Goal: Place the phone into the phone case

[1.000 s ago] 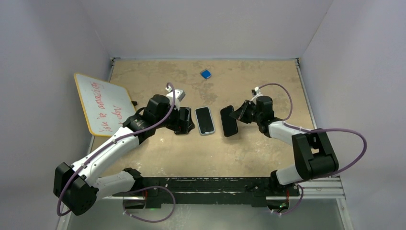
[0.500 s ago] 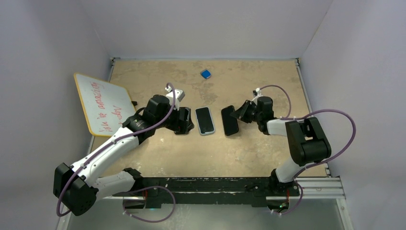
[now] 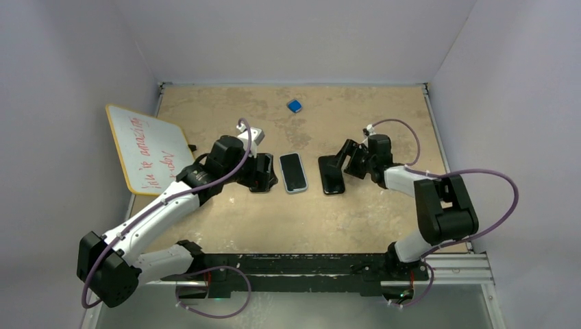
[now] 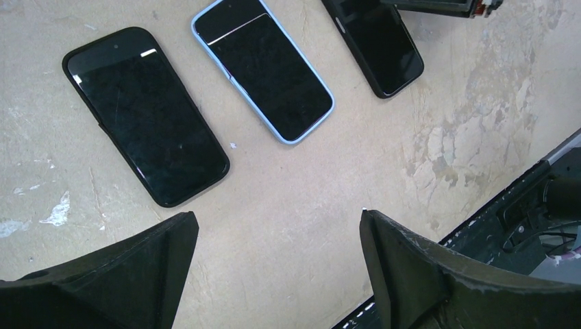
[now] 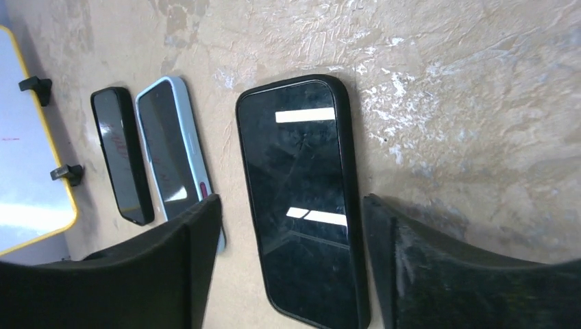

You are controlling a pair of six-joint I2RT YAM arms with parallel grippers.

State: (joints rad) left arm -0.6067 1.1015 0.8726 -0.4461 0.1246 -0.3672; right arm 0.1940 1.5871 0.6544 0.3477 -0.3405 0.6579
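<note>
Counter [image 3: 226, 219]: mottled tan surface. It carries the board, three handsets in a row at the middle, and one small item at the far side.

Whiteboard [image 3: 147, 147]: yellow-framed with red writing, propped at a slant at the left edge, well apart from the handsets.

Left gripper [image 4: 277, 218]: fingers spread wide and holding nothing. It hangs over the left end of the row, with bare counter between the fingers.

Right gripper [image 5: 291, 202]: fingers also spread and pinching nothing. They stand on either side of the rightmost handset, and no contact shows.

Black phone [image 5: 301, 199]: rightmost of the three, lying flat and screen up, between the fingers of the right gripper.

Black case [image 5: 347, 205]: a dark rim running all round that phone. The phone looks seated in it, but I cannot tell whether every corner is pressed home.

Blue-cased phone [image 3: 293, 172]: middle of the row, flat and screen up.

Second black phone [image 4: 145, 115]: left end of the row, flat, beneath the left gripper.

Blue block [image 3: 294, 105]: small and alone at the far side.

Handling: the phone is probably stiff, fairly light, glass-faced and slick. Take it across its width by the long edges and keep the pads off the screen. The case rim likely flexes, so a light downward press at the corners suits it better than a hard squeeze.
</note>
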